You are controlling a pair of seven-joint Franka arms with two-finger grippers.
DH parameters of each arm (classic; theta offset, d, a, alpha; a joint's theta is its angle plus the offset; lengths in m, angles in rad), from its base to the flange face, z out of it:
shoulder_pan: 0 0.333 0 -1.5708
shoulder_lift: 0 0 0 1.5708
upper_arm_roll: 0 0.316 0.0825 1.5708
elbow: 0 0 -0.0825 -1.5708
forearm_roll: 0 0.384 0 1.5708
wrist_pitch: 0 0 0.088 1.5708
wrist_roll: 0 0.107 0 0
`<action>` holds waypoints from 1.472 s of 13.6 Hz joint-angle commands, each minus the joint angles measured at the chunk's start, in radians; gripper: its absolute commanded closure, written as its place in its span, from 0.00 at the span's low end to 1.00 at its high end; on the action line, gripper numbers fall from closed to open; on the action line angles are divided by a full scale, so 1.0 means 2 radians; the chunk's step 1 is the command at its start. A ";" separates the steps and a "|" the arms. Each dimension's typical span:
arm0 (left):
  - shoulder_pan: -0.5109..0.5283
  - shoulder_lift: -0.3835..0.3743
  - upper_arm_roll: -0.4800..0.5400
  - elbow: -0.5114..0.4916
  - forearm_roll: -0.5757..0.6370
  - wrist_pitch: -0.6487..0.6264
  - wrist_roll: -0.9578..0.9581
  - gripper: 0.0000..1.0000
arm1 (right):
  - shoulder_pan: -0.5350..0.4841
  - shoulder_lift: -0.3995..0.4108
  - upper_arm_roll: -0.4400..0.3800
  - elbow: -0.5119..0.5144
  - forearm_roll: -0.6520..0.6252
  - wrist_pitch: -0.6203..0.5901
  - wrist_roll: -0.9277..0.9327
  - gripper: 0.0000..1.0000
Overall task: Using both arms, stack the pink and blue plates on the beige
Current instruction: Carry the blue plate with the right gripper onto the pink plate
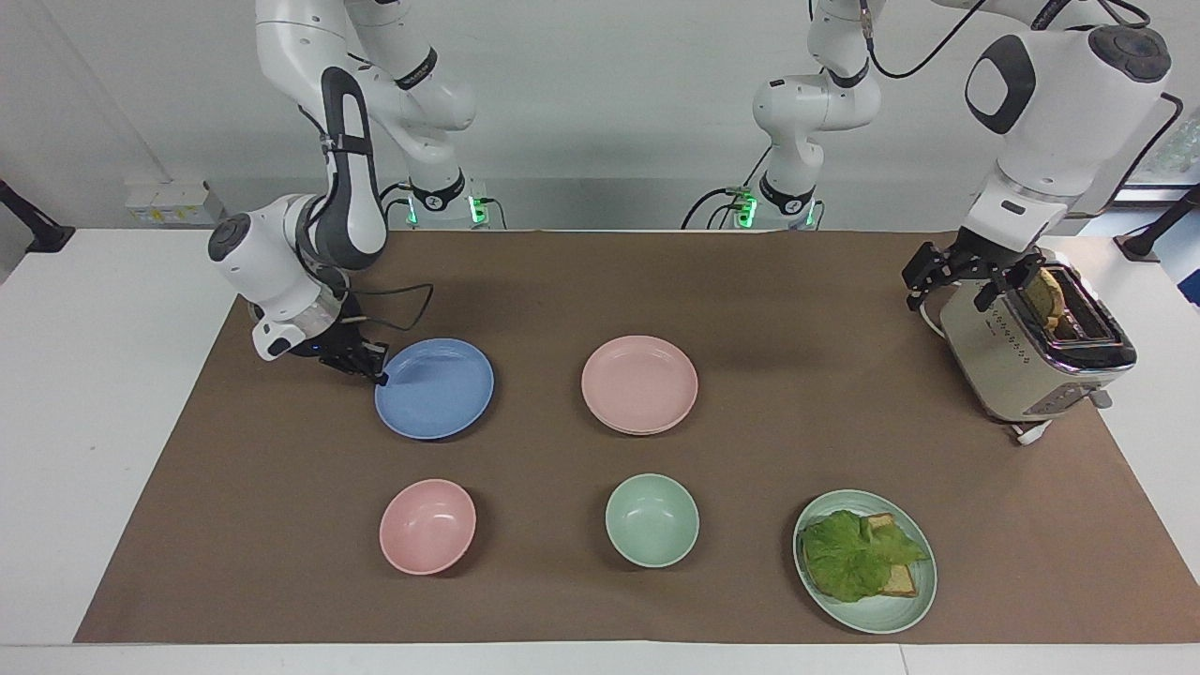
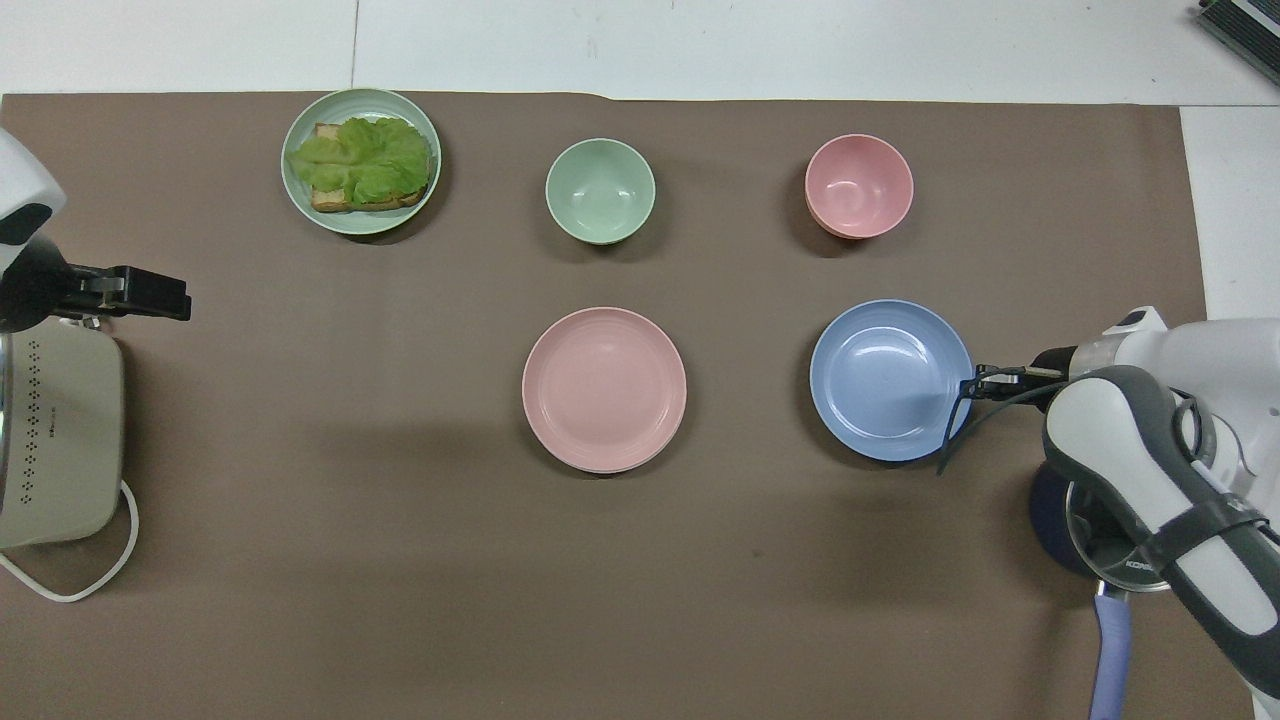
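Observation:
The blue plate (image 1: pixel 436 389) (image 2: pixel 890 380) lies toward the right arm's end of the brown mat. My right gripper (image 1: pixel 380 375) (image 2: pixel 968 385) is shut on its rim, on the side away from the pink plate. The pink plate (image 1: pixel 639 382) (image 2: pixel 604 388) rests flat at the mat's middle. A thin second rim peeks out under it. The beige plate does not show on its own. My left gripper (image 1: pixel 947 291) (image 2: pixel 180 305) hangs open and holds nothing, above the toaster's end farther from the robots.
A steel toaster (image 1: pixel 1031 347) (image 2: pixel 55 440) with bread stands at the left arm's end. Farther from the robots are a pink bowl (image 1: pixel 427 526) (image 2: pixel 858 186), a mint bowl (image 1: pixel 652 519) (image 2: pixel 600 190) and a mint plate (image 1: pixel 881 614) (image 2: pixel 300 200) with lettuce and bread. A lilac-handled pot (image 2: pixel 1108 640) sits under the right arm.

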 commanded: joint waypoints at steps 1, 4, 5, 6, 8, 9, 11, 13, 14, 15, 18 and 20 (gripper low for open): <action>0.003 0.006 -0.002 0.014 0.008 -0.011 0.004 0.00 | 0.029 -0.042 0.003 -0.001 0.016 -0.021 0.039 1.00; 0.002 0.005 -0.002 0.013 0.008 -0.018 0.003 0.00 | 0.094 -0.057 0.003 0.014 0.015 -0.021 0.129 1.00; 0.003 0.005 -0.002 0.013 0.008 -0.018 0.004 0.00 | 0.115 -0.054 0.003 0.021 0.014 -0.016 0.156 1.00; 0.003 0.005 -0.002 0.013 0.008 -0.018 0.004 0.00 | 0.138 -0.051 0.003 0.027 0.010 -0.013 0.186 1.00; 0.004 0.005 -0.002 0.013 0.008 -0.019 0.004 0.00 | 0.183 -0.045 0.003 0.038 0.005 -0.002 0.247 1.00; 0.003 0.005 -0.002 0.013 0.008 -0.019 0.004 0.00 | 0.201 -0.044 0.003 0.043 0.005 -0.001 0.275 1.00; 0.003 0.005 -0.002 0.013 0.008 -0.019 0.004 0.00 | 0.234 -0.042 0.003 0.048 -0.029 -0.001 0.321 1.00; 0.003 0.005 -0.002 0.013 0.008 -0.019 0.004 0.00 | 0.259 -0.021 0.003 0.051 -0.070 0.010 0.366 1.00; 0.003 0.005 -0.002 0.013 0.008 -0.019 0.004 0.00 | 0.270 -0.009 0.003 0.058 -0.073 0.020 0.380 1.00; 0.003 0.005 -0.002 0.013 0.008 -0.019 0.004 0.00 | 0.285 0.003 0.003 0.065 -0.077 0.023 0.390 1.00; 0.003 0.005 -0.002 0.013 0.008 -0.019 0.004 0.00 | 0.292 0.035 0.003 0.095 -0.079 0.036 0.398 1.00; 0.003 0.005 -0.002 0.013 0.008 -0.019 0.004 0.00 | 0.303 0.054 0.002 0.104 -0.080 0.051 0.401 1.00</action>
